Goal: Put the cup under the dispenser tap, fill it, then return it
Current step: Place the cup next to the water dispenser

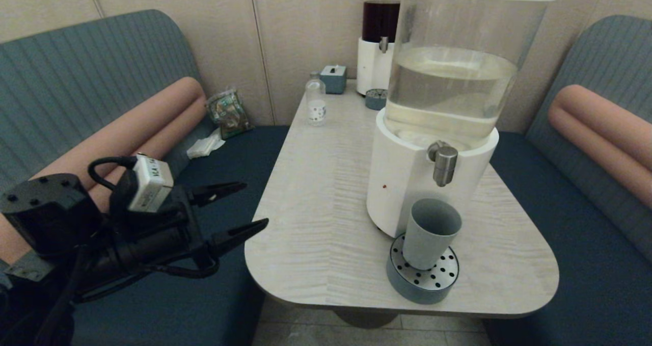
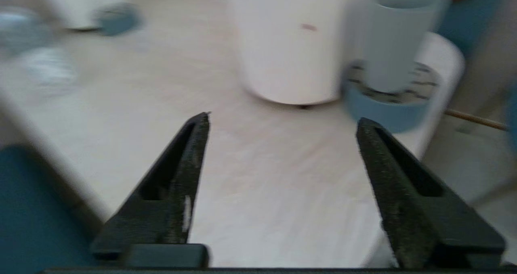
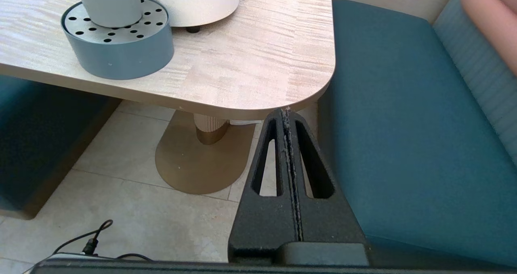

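The grey-green cup [image 1: 430, 233] stands upright on the round perforated drip tray [image 1: 423, 280], directly below the brushed-steel tap [image 1: 444, 164] of the large white-based dispenser [image 1: 407, 183]. In the left wrist view the cup [image 2: 398, 36] shows beyond the fingers, on the tray [image 2: 387, 108]. My left gripper [image 1: 245, 206] hovers open off the table's left edge, well apart from the cup, with nothing between its fingers [image 2: 194, 145]. The right gripper [image 3: 286, 111] is shut and empty, parked low by the table's front right corner; it does not show in the head view.
A wooden table [image 1: 316, 218] carries a small clear bottle [image 1: 316, 101], a blue-grey box [image 1: 333, 77] and a dark-liquid dispenser [image 1: 379, 40] with its own small tray [image 1: 376, 99] at the back. Teal benches [image 1: 586, 244] flank the table. A snack bag [image 1: 228, 111] lies on the left bench.
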Robot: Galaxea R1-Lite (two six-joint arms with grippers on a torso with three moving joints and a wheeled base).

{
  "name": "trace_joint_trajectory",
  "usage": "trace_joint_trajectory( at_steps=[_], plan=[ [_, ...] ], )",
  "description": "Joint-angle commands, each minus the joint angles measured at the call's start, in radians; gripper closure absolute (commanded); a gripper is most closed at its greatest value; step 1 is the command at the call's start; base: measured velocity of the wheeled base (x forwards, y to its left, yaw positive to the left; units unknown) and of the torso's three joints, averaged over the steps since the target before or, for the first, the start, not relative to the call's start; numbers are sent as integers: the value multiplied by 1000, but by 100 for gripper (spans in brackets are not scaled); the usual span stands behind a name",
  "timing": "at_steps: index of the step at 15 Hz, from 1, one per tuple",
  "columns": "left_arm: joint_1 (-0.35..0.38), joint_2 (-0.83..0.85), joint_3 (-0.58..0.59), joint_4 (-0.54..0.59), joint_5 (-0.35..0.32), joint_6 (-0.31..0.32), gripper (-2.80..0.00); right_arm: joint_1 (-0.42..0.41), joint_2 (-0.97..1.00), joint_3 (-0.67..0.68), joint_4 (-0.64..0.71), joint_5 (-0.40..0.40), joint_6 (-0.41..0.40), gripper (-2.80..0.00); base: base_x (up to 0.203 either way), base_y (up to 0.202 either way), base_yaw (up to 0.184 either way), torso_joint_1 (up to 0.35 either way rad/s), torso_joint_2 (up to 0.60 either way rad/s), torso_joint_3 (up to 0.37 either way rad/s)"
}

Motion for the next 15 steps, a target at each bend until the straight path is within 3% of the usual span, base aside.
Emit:
trace_joint_trajectory(
  at_steps=[1,5,8,11,15],
  plan=[
    [-75,60,-4,-10,-3,5,-280,0,0,0,0,0,-1,0,0,0,0,0,0,0],
    [-255,177,-74,-10,34,7,-280,0,2,1,0,0,-1,0,0,0,0,0,0,0],
    [-370,310,-206,-8,61,-10,-280,0,1,0,0,0,-1,0,0,0,0,0,0,0],
    [-432,413,-340,-6,104,-35,-280,0,2,0,0,0,-1,0,0,0,0,0,0,0],
    [-491,479,-387,-7,196,-62,-280,0,1,0,0,0,-1,0,0,0,0,0,0,0]
  ],
)
